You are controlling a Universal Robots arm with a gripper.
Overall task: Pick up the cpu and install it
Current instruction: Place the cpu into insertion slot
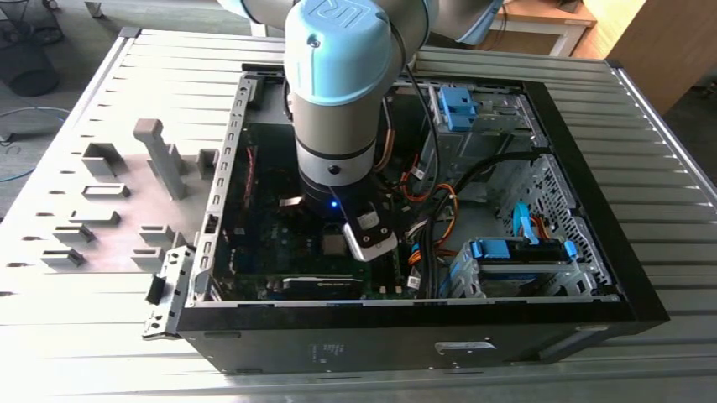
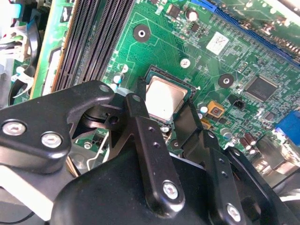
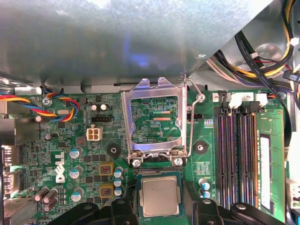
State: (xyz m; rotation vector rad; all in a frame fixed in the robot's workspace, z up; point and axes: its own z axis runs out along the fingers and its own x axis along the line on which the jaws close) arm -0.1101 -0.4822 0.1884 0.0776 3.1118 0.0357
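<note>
On the table, the open computer case takes your arm down to the motherboard. The socket's load plate stands hinged up, not yet closed. The cpu lies flat in the socket, so the placing looks done to me. Your pincer is spread, one finger on either side of the chip. Whether they touch it, I cannot tell.

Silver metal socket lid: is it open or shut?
Open. The silver metal socket lid is flipped back, leaving the square silvery-grey cpu uncovered.
</note>
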